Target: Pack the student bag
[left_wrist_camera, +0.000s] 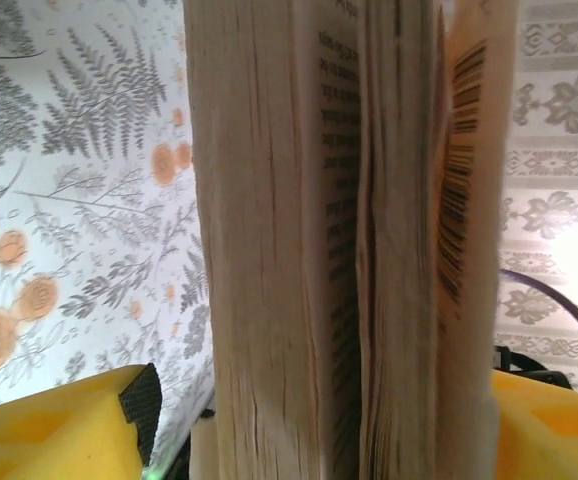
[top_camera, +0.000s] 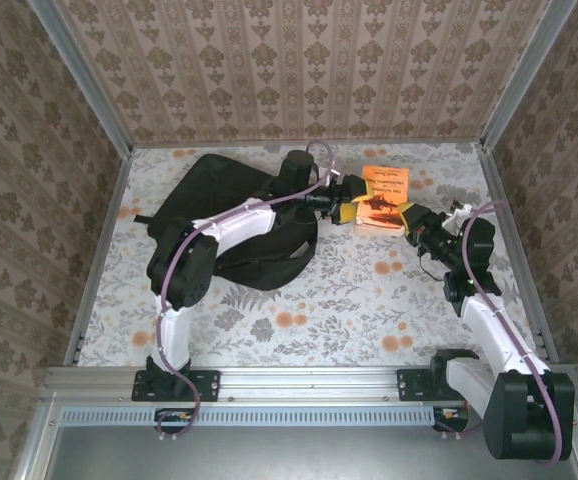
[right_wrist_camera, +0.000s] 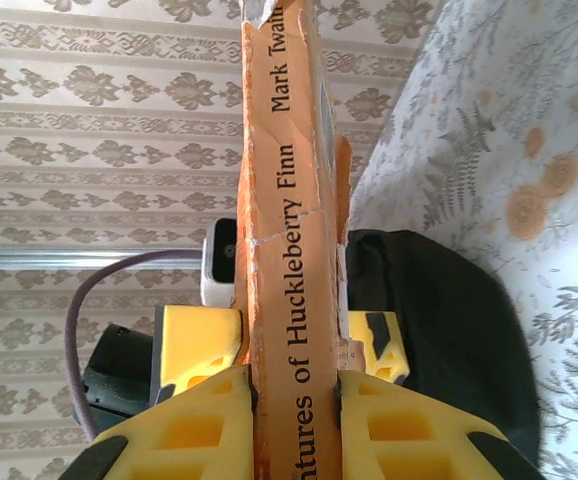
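Grips the book (top_camera: 381, 200) by its spine in the right pincer (top_camera: 412, 218), clenched tight on the orange cover. Sets the left pincer (top_camera: 346, 207) around the opposite, page edge of the same book, but released: in the left wrist view, shows a gap between one yellow pad (left_wrist_camera: 59, 430) and the pages, so no grasp there. Leaves the student bag (top_camera: 209, 190) lying on the table (top_camera: 319, 300) just left of the left pincer, partly under that arm, and beyond the book from the right pincer. Cannot tell whether the zip is open. By the look of it, early in the packing, with nothing seen inside the bag. Left to do, probably: carry the book over to the bag, find or widen the opening, slide it in, close up.
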Robot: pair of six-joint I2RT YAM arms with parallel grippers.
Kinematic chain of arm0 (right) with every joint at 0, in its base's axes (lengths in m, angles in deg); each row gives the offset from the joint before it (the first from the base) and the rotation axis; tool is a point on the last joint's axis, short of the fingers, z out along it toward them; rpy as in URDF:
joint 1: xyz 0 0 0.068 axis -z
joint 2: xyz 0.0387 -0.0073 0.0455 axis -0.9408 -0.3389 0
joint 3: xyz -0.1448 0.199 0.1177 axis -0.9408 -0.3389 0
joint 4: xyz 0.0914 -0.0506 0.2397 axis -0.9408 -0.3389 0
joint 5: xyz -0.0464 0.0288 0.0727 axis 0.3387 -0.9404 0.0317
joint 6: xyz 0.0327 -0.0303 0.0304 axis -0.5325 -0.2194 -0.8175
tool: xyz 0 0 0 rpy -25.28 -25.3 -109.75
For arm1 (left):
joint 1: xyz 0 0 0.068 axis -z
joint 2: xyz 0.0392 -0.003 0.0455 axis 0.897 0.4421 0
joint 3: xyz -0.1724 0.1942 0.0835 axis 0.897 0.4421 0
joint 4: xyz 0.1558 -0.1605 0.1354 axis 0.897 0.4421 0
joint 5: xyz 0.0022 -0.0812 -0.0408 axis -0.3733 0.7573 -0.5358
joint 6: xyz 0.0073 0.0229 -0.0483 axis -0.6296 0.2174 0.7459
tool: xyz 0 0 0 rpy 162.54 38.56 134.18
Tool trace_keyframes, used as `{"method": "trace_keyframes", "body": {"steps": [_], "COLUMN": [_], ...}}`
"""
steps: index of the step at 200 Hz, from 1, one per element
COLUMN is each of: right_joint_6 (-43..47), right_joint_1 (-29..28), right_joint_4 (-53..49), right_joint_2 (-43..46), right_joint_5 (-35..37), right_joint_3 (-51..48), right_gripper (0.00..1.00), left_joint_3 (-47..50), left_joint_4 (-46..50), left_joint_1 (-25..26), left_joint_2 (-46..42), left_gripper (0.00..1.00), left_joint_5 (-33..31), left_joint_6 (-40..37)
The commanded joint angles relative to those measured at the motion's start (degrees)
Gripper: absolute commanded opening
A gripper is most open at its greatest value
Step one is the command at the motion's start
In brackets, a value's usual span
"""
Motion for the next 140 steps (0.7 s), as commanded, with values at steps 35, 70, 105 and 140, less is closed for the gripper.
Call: {"method": "trace_keyframes", "body": {"steps": [35, 70, 105, 140], "right_joint_6": [-4.63, -0.62, 2.78, 8.21], "right_joint_1": [-1.48, -2.03, -2.25, -4.10], "right_joint_4": [7.53, 2.66, -1.34, -7.73], "right_joint_2": [0.33, 1.16, 1.58, 1.50], "right_joint_5": [1.64, 2.07, 2.78, 3.64], "right_joint_3": [2.41, 3.03, 3.28, 5.45], "right_gripper": [0.00, 0.00, 0.00, 0.00], "left_joint_3": [-0.72, -1.40, -0.10, -0.11], "left_joint_4": [-13.08, -13.32, -12.98, -11.33], "left_joint_1": [0.59, 0.09, -0.89, -1.34], "left_joint_2": [0.80, -0.53, -1.78, -2.83], "left_gripper": [0.65, 0.44, 0.24, 0.11], "left_joint_5": [0.33, 0.07, -0.58, 0.66], "left_joint_6": [10.19, 9.17, 7.87, 3.71]}}
